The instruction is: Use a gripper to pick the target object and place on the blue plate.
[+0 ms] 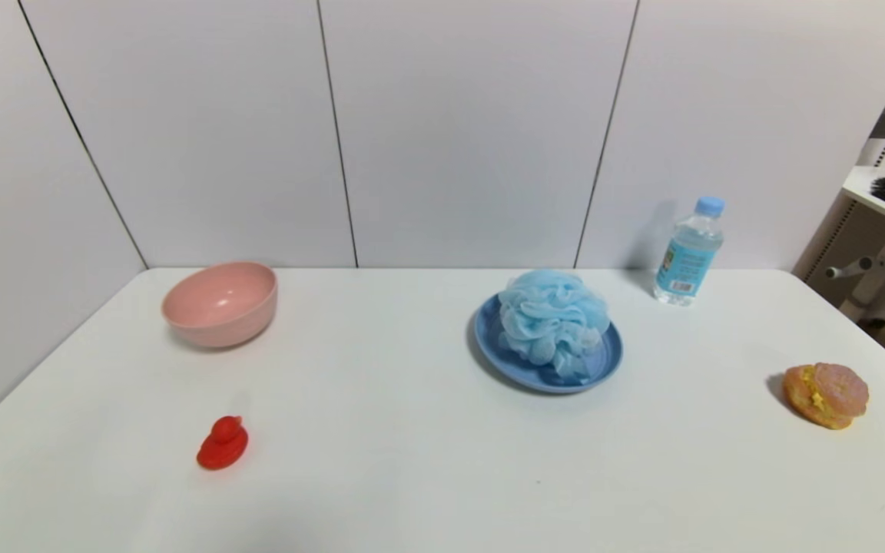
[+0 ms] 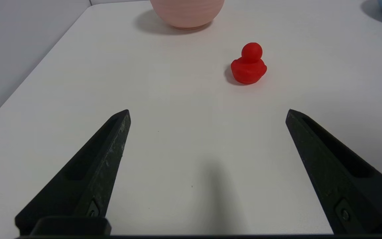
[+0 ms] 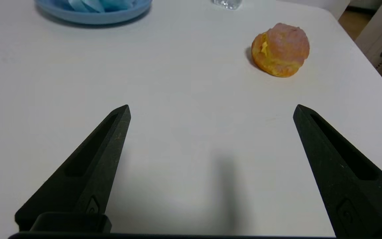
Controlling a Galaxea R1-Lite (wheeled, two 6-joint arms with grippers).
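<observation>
Operator: Where is my pouf, and is anything of mine touching it?

Spotter: Your light blue pouf [image 1: 554,319] sits on the blue plate [image 1: 605,357], covering its middle and the far part of its rim, with a loose ruffled end lying toward the near rim. Neither of your grippers touches it; it lies well apart from both pairs of fingers

Operator: How does my right gripper stand?

Spotter: Your right gripper [image 3: 213,106] is above the near part of the white table [image 1: 381,461], its two black fingers spread wide with nothing between them. The wrist view shows you the near side of the plate and a bit of the pouf out beyond the fingertips

Operator: And what lies around the plate?

Spotter: To the right of the plate and a little farther back you have an upright water bottle [image 1: 688,257] with a blue cap, close to the back wall [image 1: 465,138]. The toy cream puff [image 1: 826,395] is farther right and nearer you, well apart from the plate. Over on the left are the pink bowl [image 1: 220,303], toward the back, and the red duck [image 1: 223,443], nearer you

Operator: My left gripper?

Spotter: Your left gripper [image 2: 209,111] is parked over the near left part of the table, fingers wide open and holding nothing, with the duck just out beyond them and your pouf well off to the right, outside that wrist view
</observation>
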